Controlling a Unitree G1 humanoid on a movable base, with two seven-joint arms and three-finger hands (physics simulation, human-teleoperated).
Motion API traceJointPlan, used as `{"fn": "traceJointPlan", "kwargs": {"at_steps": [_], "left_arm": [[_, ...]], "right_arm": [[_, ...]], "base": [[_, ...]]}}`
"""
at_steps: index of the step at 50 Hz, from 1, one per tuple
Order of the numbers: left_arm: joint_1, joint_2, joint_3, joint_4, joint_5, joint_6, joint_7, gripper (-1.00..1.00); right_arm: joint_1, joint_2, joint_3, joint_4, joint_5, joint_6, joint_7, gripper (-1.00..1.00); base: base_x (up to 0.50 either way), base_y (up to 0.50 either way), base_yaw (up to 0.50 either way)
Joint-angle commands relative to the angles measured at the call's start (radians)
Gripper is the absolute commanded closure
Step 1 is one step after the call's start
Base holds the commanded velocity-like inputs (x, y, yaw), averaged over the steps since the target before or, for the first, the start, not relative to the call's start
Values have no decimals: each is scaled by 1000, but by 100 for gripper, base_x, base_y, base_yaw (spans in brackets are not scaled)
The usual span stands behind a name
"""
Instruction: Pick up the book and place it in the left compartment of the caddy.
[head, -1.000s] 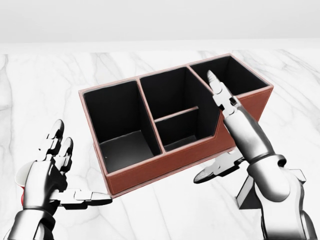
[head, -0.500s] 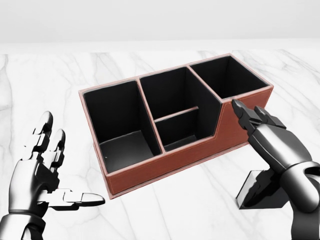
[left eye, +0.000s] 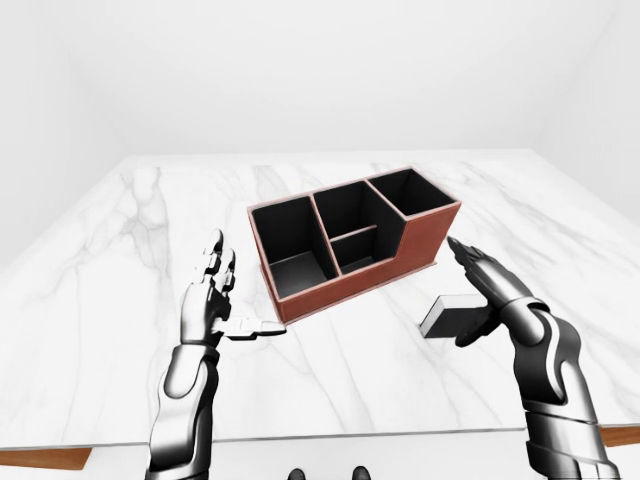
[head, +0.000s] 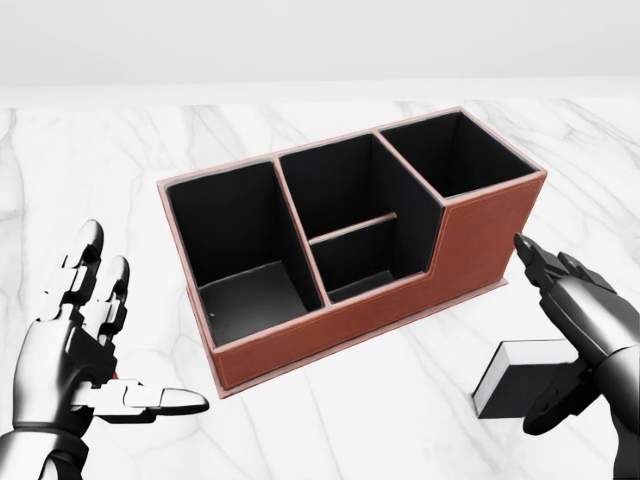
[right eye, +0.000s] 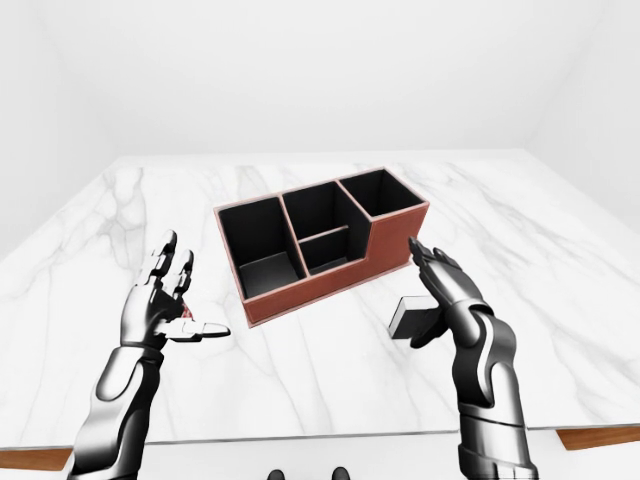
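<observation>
The book (head: 512, 386), dark with a white page edge, lies flat on the marble table (head: 380, 420) at the lower right of the head view. The red-brown caddy (head: 470, 250) with black insides stands in the middle; its left compartment (head: 240, 250) holds nothing. My right hand (head: 532, 338) is open, fingers spread above the book's right end and thumb down by its side, not closed on it. My left hand (head: 140, 325) is open and empty, to the left of the caddy's lower left corner.
The table's near edge (left eye: 330, 437) runs along the bottom of the left-eye view. A small red thing (right eye: 187, 312) shows just behind my left hand. White walls stand beyond the table.
My right hand has moved from over the caddy's right compartment down and to the right, to the book. My left hand has drifted a little left. The caddy has not moved.
</observation>
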Motion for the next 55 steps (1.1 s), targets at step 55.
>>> {"fn": "traceJointPlan", "kwargs": {"at_steps": [55], "left_arm": [[0,-1,-12,24,13,0,-7,-100]], "right_arm": [[-297,-94,164,741,10,0,-257,-100]], "base": [[0,0,0]]}}
